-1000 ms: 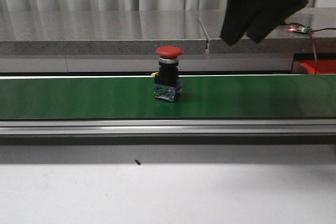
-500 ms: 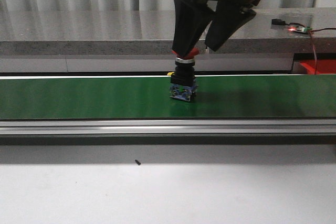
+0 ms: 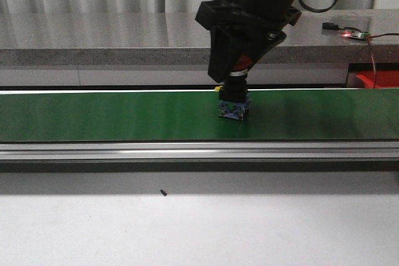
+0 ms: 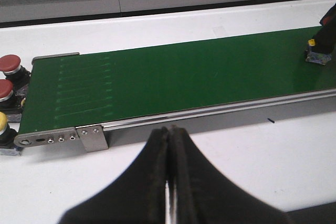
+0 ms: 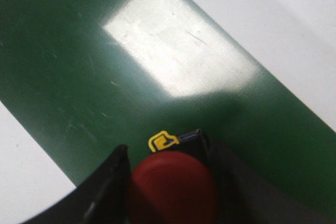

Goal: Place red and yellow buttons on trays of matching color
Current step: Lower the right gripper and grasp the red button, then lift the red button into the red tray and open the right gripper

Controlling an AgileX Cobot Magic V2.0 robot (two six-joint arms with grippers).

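Observation:
A red button (image 3: 234, 103) with a black body stands upright on the green conveyor belt (image 3: 112, 116), right of its middle. My right gripper (image 3: 240, 74) has come down over it from above. In the right wrist view the red cap (image 5: 173, 187) fills the gap between the two black fingers (image 5: 107, 187), which touch it on both sides. My left gripper (image 4: 169, 130) is shut and empty over the white table in front of the belt. A red tray (image 3: 377, 79) shows at the far right behind the belt. No yellow tray is in view.
Two more red buttons (image 4: 9, 62) and a yellow one (image 4: 2, 124) wait off the belt's left end. A grey counter (image 3: 93, 35) runs behind the belt, with a small circuit board (image 3: 355, 33) and wires at its right. The belt's metal rail (image 3: 187, 151) borders the white table.
The red button has ridden to the right along the belt. My right gripper came in from the upper right, dropped over the button and closed round its cap.

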